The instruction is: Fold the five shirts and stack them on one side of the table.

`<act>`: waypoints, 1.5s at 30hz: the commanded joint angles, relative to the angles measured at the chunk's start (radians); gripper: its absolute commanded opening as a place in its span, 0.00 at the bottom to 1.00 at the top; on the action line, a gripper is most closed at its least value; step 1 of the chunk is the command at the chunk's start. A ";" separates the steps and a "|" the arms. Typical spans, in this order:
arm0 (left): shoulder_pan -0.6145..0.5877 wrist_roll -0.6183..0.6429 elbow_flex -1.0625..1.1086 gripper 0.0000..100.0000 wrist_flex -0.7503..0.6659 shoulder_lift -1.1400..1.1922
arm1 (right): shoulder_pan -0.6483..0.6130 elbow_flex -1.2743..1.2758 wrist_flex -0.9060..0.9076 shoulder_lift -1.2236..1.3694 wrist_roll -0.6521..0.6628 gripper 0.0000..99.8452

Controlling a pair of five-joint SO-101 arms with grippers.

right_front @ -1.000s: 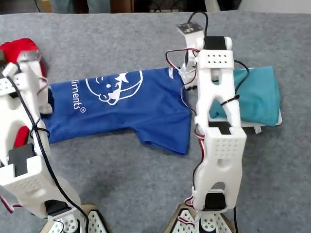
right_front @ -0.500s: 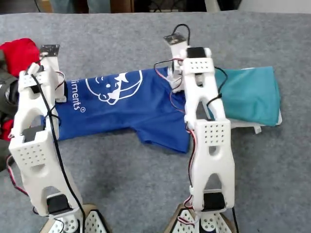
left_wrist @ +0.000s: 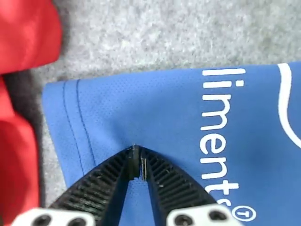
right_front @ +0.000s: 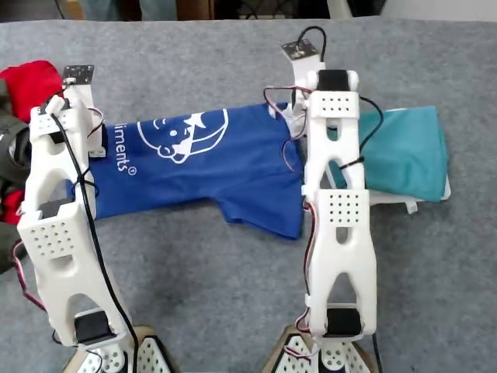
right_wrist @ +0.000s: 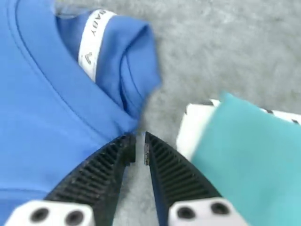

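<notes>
Jaws of both arms are at the blue shirt (right_front: pixel 202 167): L gripper (left_wrist: pixel 136 162) closed at the hem end, R gripper (right_wrist: pixel 139 148) slightly open by the collar.
Grey table (right_front: pixel 194 295) carries everything. The blue shirt lies flat across the middle btw the two arms, print side up, w/ one sleeve pointing toward the arm bases. L jaws press on the cloth just inside the stitched hem, tips touching. R jaws are almost together, only a thin slit, at the shirt's edge beside the collar label. A folded teal shirt (right_front: pixel 404 155) lies on the R side, just beside the blue one, on top of a white folded piece (right_front: pixel 404 203) whose edge sticks out. A red shirt (right_front: pixel 27 81) is bunched at the far L corner, near the hem but apart from it, w/ a dark garment (right_front: pixel 9 148) next to it.
</notes>
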 commanded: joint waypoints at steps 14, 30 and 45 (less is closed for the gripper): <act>-0.001 0.054 0.071 0.05 0.141 -0.293 | 0.006 0.150 0.028 -0.269 0.002 0.06; -0.074 0.058 0.364 0.05 -0.181 -0.255 | -0.146 0.858 0.026 -0.748 0.272 0.06; -0.173 0.074 0.549 0.05 -0.215 -0.632 | -0.362 1.604 0.006 -1.330 0.571 0.23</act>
